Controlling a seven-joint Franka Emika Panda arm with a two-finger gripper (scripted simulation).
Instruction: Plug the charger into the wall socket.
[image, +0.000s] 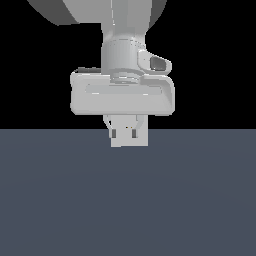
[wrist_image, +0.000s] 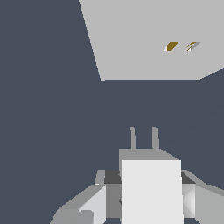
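Two prongs of the charger (wrist_image: 151, 190) point at the wall socket (wrist_image: 153, 39) ahead, over your dark desk (image: 128, 200); jaws (image: 129, 131) clenched on it.

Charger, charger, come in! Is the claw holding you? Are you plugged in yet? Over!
Gripper shut on charger. Prongs face wall socket, not yet in. Gap between looks clear.

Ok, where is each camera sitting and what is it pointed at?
Exterior view: off the arm, low and level, facing the claw; wrist and hand fill it, and the charger is pinched below.
Wrist view: on the wrist, looking along the charger and its prongs toward the wall socket; claw fingers flank the block.
Shared: charger and claw; the socket shows only from the wrist.
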